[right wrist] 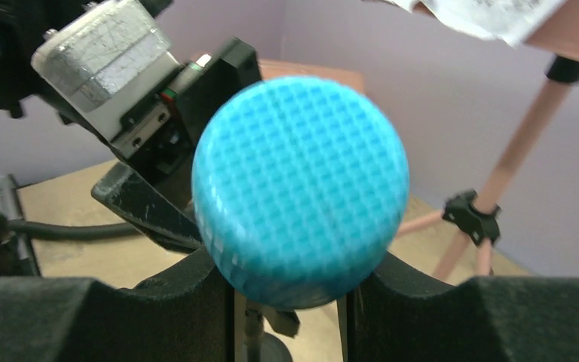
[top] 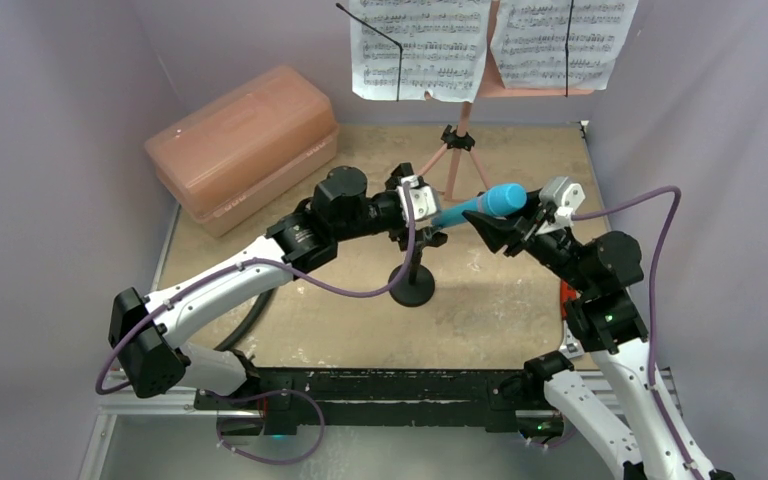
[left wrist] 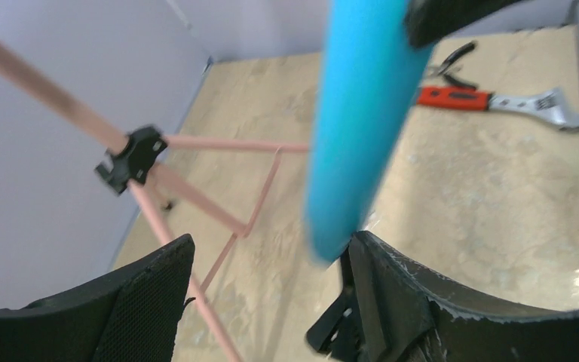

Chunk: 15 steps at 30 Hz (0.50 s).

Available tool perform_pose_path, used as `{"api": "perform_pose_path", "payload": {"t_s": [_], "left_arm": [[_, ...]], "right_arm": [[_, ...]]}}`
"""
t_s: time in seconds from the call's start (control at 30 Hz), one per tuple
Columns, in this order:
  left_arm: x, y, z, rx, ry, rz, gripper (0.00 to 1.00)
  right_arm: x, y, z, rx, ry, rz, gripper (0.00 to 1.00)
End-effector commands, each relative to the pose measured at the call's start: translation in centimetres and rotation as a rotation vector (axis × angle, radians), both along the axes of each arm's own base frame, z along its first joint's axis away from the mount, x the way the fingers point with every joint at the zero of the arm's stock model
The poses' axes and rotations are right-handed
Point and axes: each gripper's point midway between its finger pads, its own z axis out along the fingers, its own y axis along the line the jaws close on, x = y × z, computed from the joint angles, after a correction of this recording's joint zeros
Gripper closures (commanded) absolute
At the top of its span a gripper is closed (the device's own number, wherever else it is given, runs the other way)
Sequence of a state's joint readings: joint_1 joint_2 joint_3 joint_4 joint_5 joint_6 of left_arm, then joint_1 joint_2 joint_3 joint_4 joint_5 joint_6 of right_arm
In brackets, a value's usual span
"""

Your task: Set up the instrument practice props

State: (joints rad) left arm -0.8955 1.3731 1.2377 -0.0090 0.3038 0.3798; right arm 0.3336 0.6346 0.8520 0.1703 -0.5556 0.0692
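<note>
The cyan toy microphone (top: 485, 203) hangs level above the table between both grippers. My right gripper (top: 508, 222) is shut on its round head (right wrist: 301, 188). My left gripper (left wrist: 271, 241) stands open around the handle's tail (left wrist: 358, 128), which rests by the right finger (left wrist: 392, 286). The black round-based mic stand (top: 412, 288) stands just below, partly seen in the right wrist view (right wrist: 260, 339). At the back stands the pink music stand (top: 453, 170) with two white sheet-music pages (top: 420, 45) (top: 560, 40) on it.
A large translucent pink case (top: 245, 145) lies at the back left. A red-handled wrench (left wrist: 497, 99) and pliers (left wrist: 452, 60) lie near the table's right edge. The music stand's tripod legs (left wrist: 196, 196) spread close behind the left gripper.
</note>
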Motion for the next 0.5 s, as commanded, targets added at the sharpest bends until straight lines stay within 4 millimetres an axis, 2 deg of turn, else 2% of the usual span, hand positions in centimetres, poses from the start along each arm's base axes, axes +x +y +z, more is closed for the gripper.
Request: {"api": "perform_pose_path", "payload": {"t_s": [0.0, 0.2, 0.3, 0.33, 0.47], "left_arm": [[2.5, 3.9, -0.2, 0.051, -0.016, 0.12, 0.26], [2.6, 6.6, -2.2, -0.034, 0.175, 0.038, 0.28], [1.6, 7.0, -3.4, -0.051, 0.238, -0.026, 0.27], [1.3, 6.8, -3.3, -0.067, 0.236, -0.057, 0.27], [-0.4, 6.5, -5.0, -0.061, 0.275, -0.16, 0.27]], "right_arm": [[1.9, -2.5, 0.3, -0.016, 0.015, -0.189, 1.0], [2.9, -3.1, -2.1, -0.027, 0.086, -0.243, 1.0], [3.0, -2.8, -3.3, -0.029, 0.121, -0.226, 1.0], [3.1, -2.7, -3.6, -0.031, 0.129, -0.224, 1.0], [3.5, -2.9, -4.8, -0.041, 0.155, -0.244, 1.0]]}}
